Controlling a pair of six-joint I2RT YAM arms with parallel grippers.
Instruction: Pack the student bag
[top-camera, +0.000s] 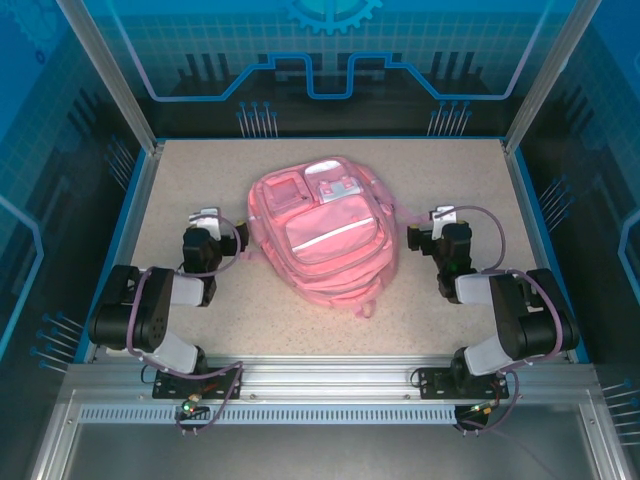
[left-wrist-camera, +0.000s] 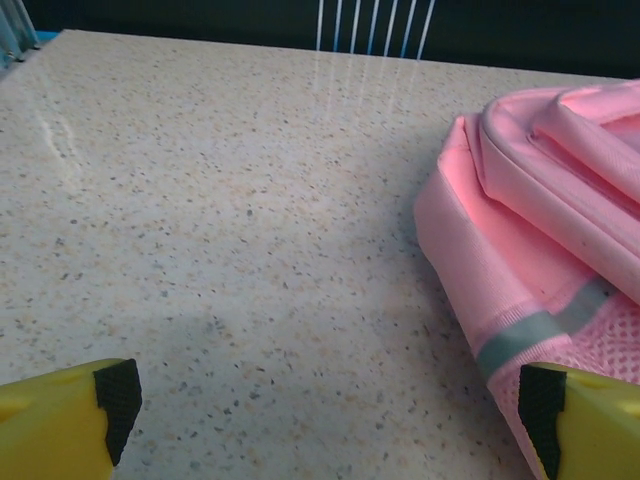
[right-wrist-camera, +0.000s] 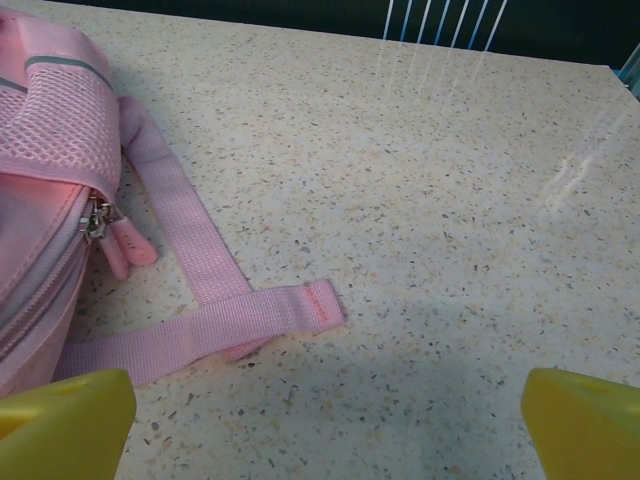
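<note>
The pink student bag, with a pale stripe and front pockets, lies flat on the worktop between the left pincer and the right pincer. It looks soft, light and floppy, so I think a strap is the best place to hold it. Both pincers stand wide open and empty.

- In the left wrist view, the student bag runs off the right and bottom edges.
- The left fingers are cut off by the bottom edge.
- In the right wrist view, the bag runs off the left edge, and its strap slips behind one of the right fingers.
- From above, the pale patches on the bag's upper pockets are too small to make out.
</note>
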